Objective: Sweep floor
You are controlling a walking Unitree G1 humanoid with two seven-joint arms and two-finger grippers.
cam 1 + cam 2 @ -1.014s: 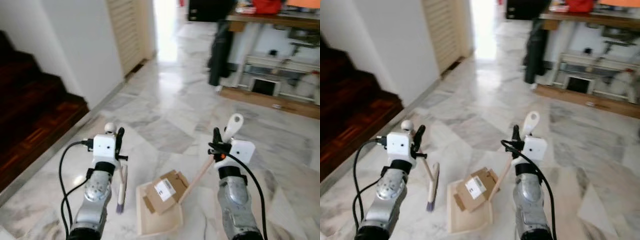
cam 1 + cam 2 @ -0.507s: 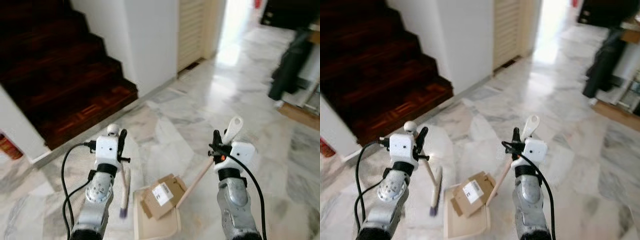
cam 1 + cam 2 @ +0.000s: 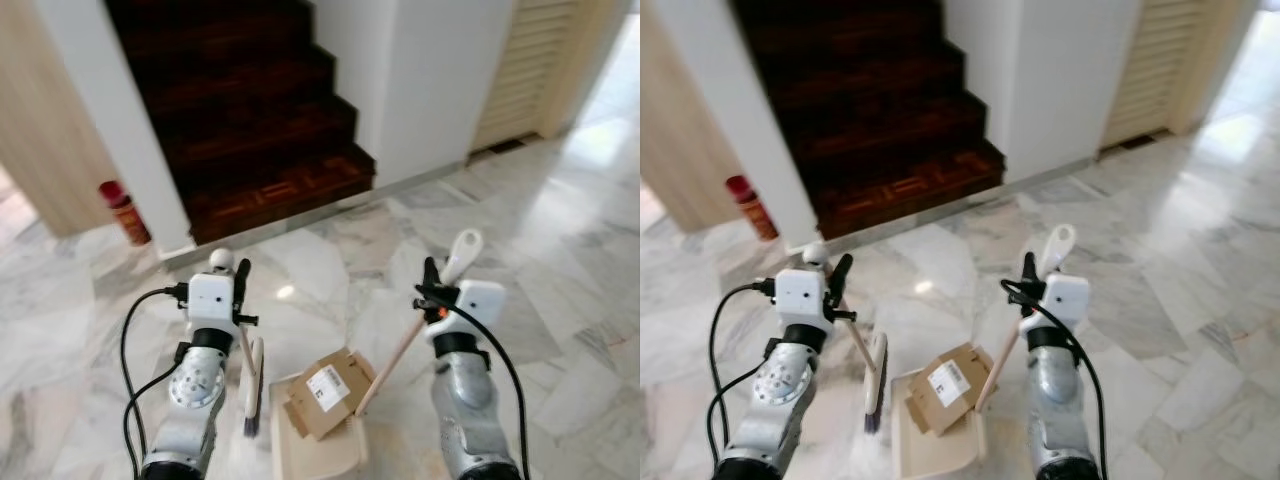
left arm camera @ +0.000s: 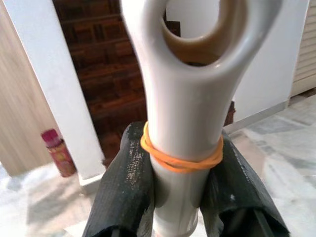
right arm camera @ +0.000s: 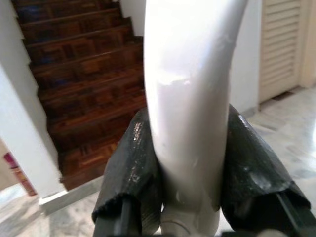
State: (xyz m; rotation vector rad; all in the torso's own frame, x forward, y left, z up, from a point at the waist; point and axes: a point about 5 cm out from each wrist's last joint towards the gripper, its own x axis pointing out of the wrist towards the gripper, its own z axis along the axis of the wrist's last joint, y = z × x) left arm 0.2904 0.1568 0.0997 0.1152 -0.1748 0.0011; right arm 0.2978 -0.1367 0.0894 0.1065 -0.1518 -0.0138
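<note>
Two grippers, each clamped on a handle. Marble floor (image 3: pixel 560 290) spreads ahead of both sets of fingers; a dark wooden staircase (image 3: pixel 250 110) rises beyond them, white wall (image 3: pixel 440 70) to its right, louvered door (image 3: pixel 525 80) further right. A white post (image 3: pixel 120 130) stands at the stair's left side, a red canister (image 3: pixel 125 212) at its foot, well ahead of the left fingers.

The dustpan (image 3: pixel 315 445) lies on the floor below and between the two grippers, its tray beige plastic. A flattened cardboard box (image 3: pixel 328 390) with a white label rests in it, tilted, overhanging the tray's far edge. The dustpan handle (image 3: pixel 405 345) runs up slanted from the tray into the right gripper (image 3: pixel 432 285), its white looped end (image 3: pixel 463 250) sticking out past the fingertips. In the right wrist view the black fingers (image 5: pixel 133 173) press both sides of the white handle, closed on it.

The brush (image 3: pixel 252 385) hangs just below the left gripper (image 3: pixel 240 280), bristles down near the floor, just beside the dustpan's left edge. In the left wrist view the black fingers (image 4: pixel 126 182) squeeze the brush's white handle, an orange rubber band (image 4: pixel 180 160) wrapped round it right at the fingertips, the handle's hanging loop beyond them.
</note>
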